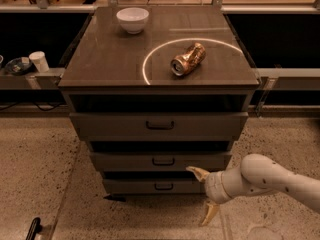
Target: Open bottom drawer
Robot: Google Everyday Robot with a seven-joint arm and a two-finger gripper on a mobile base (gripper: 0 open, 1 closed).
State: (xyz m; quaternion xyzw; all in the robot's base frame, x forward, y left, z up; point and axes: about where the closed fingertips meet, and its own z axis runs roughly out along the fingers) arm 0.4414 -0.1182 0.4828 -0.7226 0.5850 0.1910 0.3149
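Jaws spread near bottom drawer [131, 186] right end, over speckled floor [35, 169].

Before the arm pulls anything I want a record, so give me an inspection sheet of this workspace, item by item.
Surface: cabinet top, holds two items, with a bright ring of light on it.
Job's things: bottom drawer, looks shut, handle untouched.
Clutter: white bowl and crushed can on top; cup on the left shelf.
Grippers: gripper, open, low by the drawer's right end, off the handle.
Cables: dark ones under the left shelving.
Surroundings: speckled floor; dark shelving on either side.
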